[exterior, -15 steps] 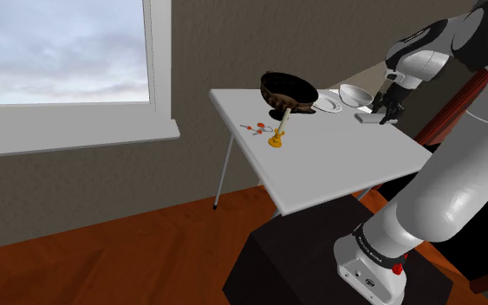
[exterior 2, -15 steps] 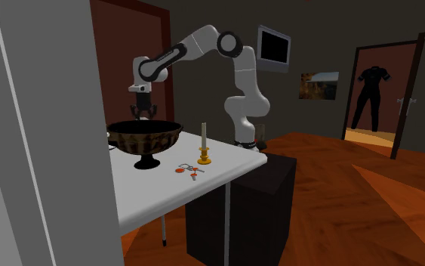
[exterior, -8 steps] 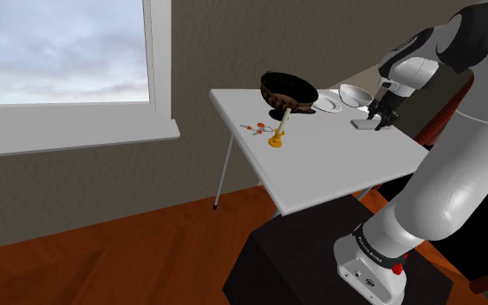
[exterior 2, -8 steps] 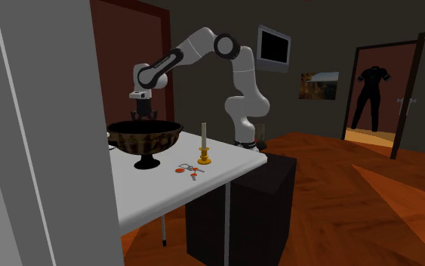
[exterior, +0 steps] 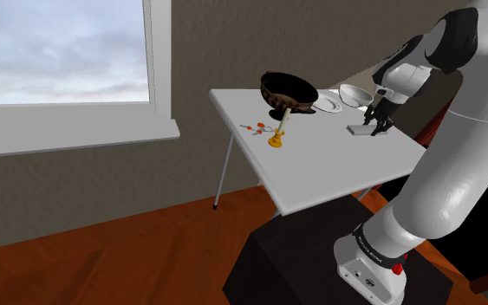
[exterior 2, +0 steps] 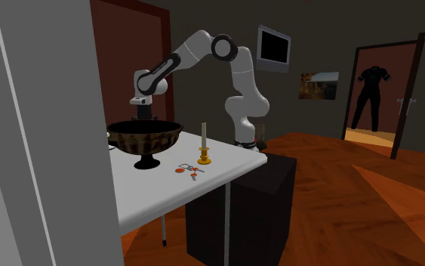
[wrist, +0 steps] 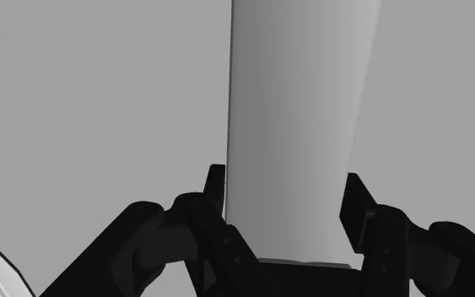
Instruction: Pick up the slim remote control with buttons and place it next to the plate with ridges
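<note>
Remote control, drawn plain white, is gripped between the claw's fingers, low at the desk. It is best laid flat near the ridged plate before being released.

You have one bench, and each kind of thing on it comes singly: one dark footed bowl, one candle in a gold holder, one bunch of keys with orange tags, one flat white plate, one white bowl and one pale slim remote. That makes six items. You also have one white arm on one dark stand, ending in one black hand with two fingers. Around the room, count one window, one dark wall screen, one framed picture, and two doorways: one behind the arm, one at the second exterior view's right.
</note>
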You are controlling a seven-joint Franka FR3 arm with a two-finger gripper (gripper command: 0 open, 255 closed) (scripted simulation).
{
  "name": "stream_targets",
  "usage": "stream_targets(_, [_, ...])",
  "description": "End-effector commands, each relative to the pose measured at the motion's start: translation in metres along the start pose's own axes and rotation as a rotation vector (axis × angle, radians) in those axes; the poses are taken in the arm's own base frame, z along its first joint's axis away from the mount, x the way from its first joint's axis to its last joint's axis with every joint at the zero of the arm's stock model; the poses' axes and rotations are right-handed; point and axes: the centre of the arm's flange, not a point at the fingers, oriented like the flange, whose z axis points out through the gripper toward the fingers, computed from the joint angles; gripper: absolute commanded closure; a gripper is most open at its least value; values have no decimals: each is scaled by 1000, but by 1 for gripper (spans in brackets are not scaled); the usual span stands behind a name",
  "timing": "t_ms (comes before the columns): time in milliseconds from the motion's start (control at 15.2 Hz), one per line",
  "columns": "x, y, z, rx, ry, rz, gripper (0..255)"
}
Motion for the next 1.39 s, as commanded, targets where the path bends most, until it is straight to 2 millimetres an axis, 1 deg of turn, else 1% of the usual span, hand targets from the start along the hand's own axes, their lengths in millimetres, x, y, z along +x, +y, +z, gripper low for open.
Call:
stream_targets(0, [0, 0, 0, -1, 0, 0, 255])
stream_targets(264, [0, 0, 0, -1, 0, 0, 255])
stream_targets(330, [0, 0, 0, -1, 0, 0, 0])
stream_targets(660, [0, 0, 0, -1, 0, 0, 0])
stream_targets(858, [0, 0, -39, -1, 0, 0, 0])
stream_targets(924, [0, 0, -50, -1, 0, 0, 0])
stream_targets(1320, [0, 0, -50, -1, 0, 0, 0])
